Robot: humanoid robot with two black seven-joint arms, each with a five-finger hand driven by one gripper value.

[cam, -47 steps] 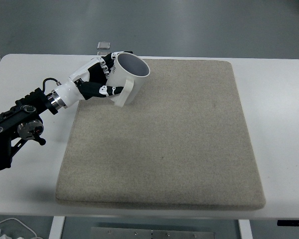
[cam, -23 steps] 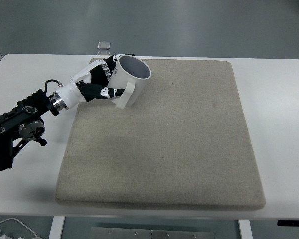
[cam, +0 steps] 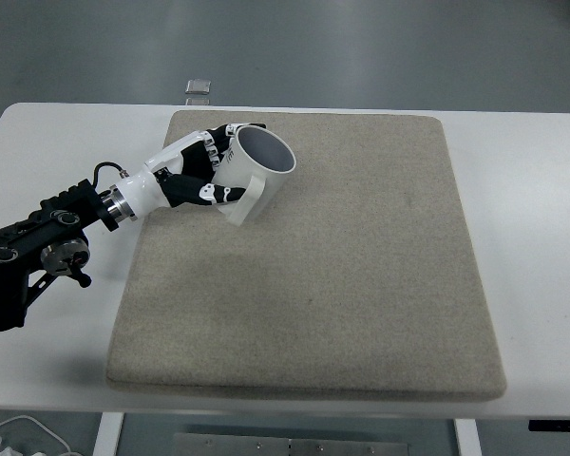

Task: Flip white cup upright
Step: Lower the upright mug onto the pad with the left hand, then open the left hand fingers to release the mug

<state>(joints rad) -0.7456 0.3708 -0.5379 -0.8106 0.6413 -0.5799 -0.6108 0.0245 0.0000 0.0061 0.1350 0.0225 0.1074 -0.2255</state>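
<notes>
Left hand (cam: 201,171) clasped round white cup (cam: 252,171), tilted mouth-up over grey mat (cam: 361,285); mid-flip by the look; next: level base, set down, release.

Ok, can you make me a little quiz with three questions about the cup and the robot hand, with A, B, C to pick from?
1. Where is the white cup?
A. Over the far left part of the beige mat
B. On the bare table near the right edge
C. On the floor

2. How many cups can you see?
A. Three
B. One
C. Two

3. What is the left hand doing?
A. Lying flat and empty on the table
B. Pointing at the ceiling
C. Gripping the cup, which is tilted with its opening up and to the right

Answers:
1 A, the cup sits above the mat's far left corner area.
2 B, only a single cup shows.
3 C, the fingers wrap around the cup's side and its rim leans.
</notes>
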